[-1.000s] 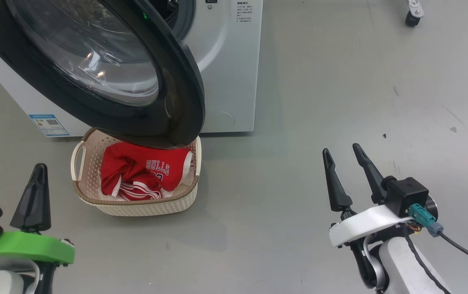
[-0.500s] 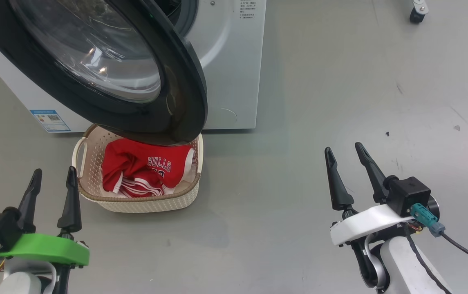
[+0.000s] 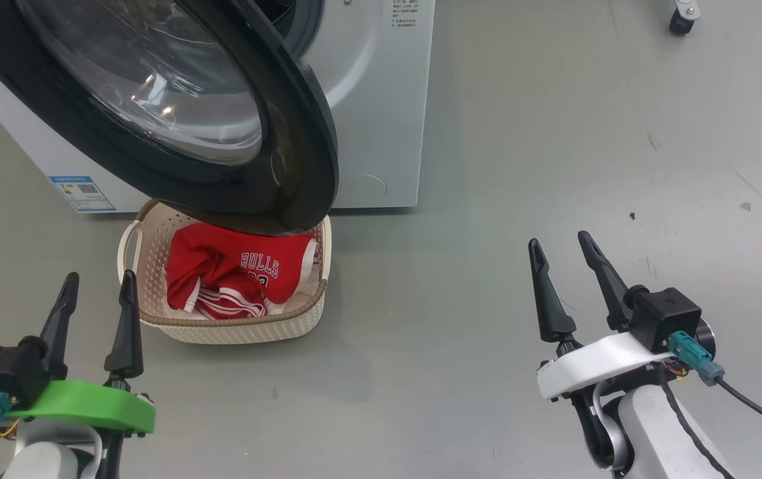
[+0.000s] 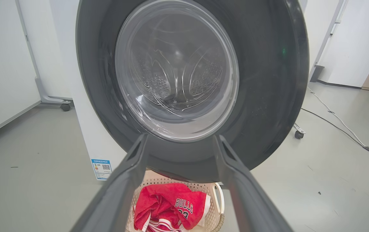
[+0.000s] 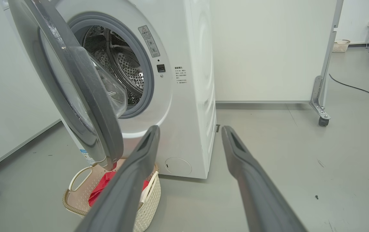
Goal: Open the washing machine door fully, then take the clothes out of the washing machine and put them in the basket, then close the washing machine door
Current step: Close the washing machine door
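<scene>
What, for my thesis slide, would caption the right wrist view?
Open right end effector faces the washing machine, door half-open above the basket holding red clothes.

You have a smooth grey floor (image 3: 520,166) carrying the washing machine (image 3: 381,120) and, just in front of it, the basket (image 3: 241,330) (standing upright). A caster (image 3: 679,25) rests well apart, and a dark speck (image 3: 632,215) lies on the bare stretch.

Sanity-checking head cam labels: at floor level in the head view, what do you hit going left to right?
left gripper, open → basket with the clothes in it → right gripper, open
</scene>
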Tool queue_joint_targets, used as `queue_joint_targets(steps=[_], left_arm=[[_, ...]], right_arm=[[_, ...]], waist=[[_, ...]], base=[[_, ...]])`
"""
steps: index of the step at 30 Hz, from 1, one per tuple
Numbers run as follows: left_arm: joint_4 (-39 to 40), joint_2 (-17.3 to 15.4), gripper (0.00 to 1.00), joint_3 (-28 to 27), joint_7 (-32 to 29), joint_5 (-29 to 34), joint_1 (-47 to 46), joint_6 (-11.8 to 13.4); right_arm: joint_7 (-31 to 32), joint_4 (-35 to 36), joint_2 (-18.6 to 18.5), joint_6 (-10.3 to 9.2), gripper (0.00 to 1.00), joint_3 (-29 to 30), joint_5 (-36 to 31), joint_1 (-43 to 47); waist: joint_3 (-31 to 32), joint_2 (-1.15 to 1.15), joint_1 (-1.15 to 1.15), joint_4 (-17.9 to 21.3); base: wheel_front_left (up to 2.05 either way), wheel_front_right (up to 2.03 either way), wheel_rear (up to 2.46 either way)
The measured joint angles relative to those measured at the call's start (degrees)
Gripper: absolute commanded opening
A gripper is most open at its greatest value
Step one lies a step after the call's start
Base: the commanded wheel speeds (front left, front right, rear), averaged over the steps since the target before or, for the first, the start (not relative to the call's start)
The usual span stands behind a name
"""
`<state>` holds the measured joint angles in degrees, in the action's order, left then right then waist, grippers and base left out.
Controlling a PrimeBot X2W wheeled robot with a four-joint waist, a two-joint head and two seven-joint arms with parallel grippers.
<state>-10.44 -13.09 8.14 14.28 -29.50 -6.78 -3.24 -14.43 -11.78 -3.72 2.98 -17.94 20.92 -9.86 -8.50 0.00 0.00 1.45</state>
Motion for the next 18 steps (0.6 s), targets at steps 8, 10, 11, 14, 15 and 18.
queue_joint_targets(steps=[8, 10, 11, 14, 15, 18], left_arm=[[0.5, 1.3, 1.00, -0.6, 0.0, 0.9, 0.0, -0.1], [0.6, 1.4, 1.00, -0.8, 0.0, 1.3, 0.0, -0.1], [0.6, 1.5, 1.00, -0.9, 0.0, 1.6, 0.0, -0.1], [0.7, 1.7, 1.00, -1.2, 0.0, 2.4, 0.0, -0.2], [0.7, 1.9, 1.00, -1.3, 0.0, 2.5, 0.0, -0.2], [0.7, 2.2, 1.00, -1.6, 0.0, 2.5, 0.0, -0.2]], right_arm=[[0.0, 0.0, 0.1, 0.46, 1.00, 0.3, -0.3, 0.0], [0.0, 0.0, 0.1, 0.46, 1.00, 0.3, -0.3, 0.0], [0.0, 0.0, 0.1, 0.46, 1.00, 0.3, -0.4, 0.0], [0.0, 0.0, 0.1, 0.47, 1.00, 0.3, -0.4, 0.0], [0.0, 0.0, 0.1, 0.47, 1.00, 0.3, -0.4, 0.0], [0.0, 0.0, 0.1, 0.48, 1.00, 0.3, -0.4, 0.0]], waist=[[0.2, 0.00, 0.00, -0.1], [0.3, 0.00, 0.00, -0.2], [0.3, 0.00, 0.00, -0.2], [0.5, 0.00, 0.00, -0.2], [0.5, 0.00, 0.00, -0.2], [0.6, 0.00, 0.00, -0.2]], base=[[0.00, 0.00, 0.00], [0.00, 0.00, 0.00], [0.00, 0.00, 0.00], [0.00, 0.00, 0.00], [0.00, 0.00, 0.00], [0.00, 0.00, 0.00]])
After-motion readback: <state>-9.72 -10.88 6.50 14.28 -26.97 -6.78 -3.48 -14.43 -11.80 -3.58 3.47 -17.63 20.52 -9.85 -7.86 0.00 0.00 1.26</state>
